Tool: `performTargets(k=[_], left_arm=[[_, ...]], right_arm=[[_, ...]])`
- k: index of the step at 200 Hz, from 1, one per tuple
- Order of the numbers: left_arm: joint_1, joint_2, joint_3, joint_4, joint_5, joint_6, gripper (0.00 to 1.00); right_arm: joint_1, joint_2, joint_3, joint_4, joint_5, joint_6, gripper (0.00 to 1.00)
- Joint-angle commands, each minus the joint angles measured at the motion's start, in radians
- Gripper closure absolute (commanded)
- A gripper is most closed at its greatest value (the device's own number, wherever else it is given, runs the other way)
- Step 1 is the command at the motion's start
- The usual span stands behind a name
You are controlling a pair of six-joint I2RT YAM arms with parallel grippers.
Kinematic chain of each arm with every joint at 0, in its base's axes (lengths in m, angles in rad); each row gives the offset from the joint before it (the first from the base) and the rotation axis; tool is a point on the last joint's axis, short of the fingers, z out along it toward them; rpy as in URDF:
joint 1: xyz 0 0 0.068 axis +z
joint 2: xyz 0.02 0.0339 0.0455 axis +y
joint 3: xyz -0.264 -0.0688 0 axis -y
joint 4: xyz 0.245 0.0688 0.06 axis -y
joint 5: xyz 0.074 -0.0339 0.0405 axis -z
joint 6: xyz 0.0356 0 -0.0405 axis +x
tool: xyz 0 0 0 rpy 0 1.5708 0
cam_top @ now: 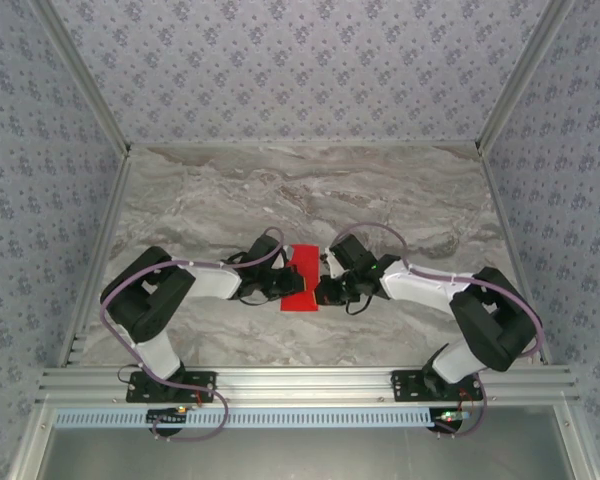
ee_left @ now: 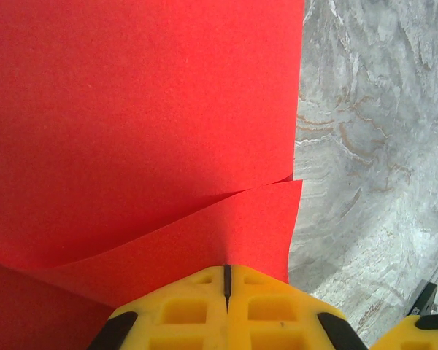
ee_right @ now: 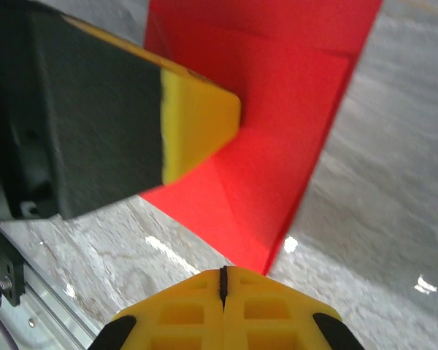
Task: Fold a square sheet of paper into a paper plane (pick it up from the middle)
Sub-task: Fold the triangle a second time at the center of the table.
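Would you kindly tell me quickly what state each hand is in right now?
Left hand: closed, pinching an edge of the red paper.
Right hand: closed at the paper's corner; grip cannot be told.

Red paper (ee_left: 131, 109) matt, faintly grainy; table (ee_right: 394, 219) glossy, marble-look; front rail (cam_top: 300, 380) brushed metal.

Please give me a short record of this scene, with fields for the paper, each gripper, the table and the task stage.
paper: red sheet, partly folded with overlapping layers, lying mid-table between the two arms
left gripper: fingertips together, at the edge of a curled upper layer; whether it pinches the paper cannot be told
right gripper: fingertips together, at the near corner of the paper
table: grey marble pattern
task stage: folding under way, no pointed plane shape yet
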Motion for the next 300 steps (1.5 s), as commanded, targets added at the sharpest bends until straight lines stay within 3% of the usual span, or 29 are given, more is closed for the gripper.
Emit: performTargets(k=[1, 56, 98, 237, 272, 300], left_arm=[[0.000, 0.041, -0.002, -0.094, -0.051, -0.011, 1.00], [-0.001, 0.031, -0.003, -0.073, -0.037, -0.011, 1.00], [0.011, 0.005, 0.044, -0.091, -0.021, 0.064, 0.97], [0.199, -0.016, -0.014, 0.020, 0.067, 0.289, 0.95], [0.192, -0.152, 0.034, -0.054, 0.045, 0.286, 0.93], [0.129, -0.227, 0.029, -0.082, 0.011, 0.257, 0.93]], right_arm=[[0.007, 0.052, 0.029, 0.055, 0.019, 0.047, 0.98], [0.006, 0.137, -0.006, 0.084, 0.028, 0.045, 1.00], [-0.002, 0.144, -0.052, 0.028, 0.071, 0.004, 1.00], [-0.010, 0.203, -0.085, -0.022, 0.116, -0.048, 1.00], [-0.007, 0.203, -0.080, -0.024, 0.116, -0.046, 1.00], [-0.005, 0.204, -0.083, -0.023, 0.120, -0.041, 1.00]])
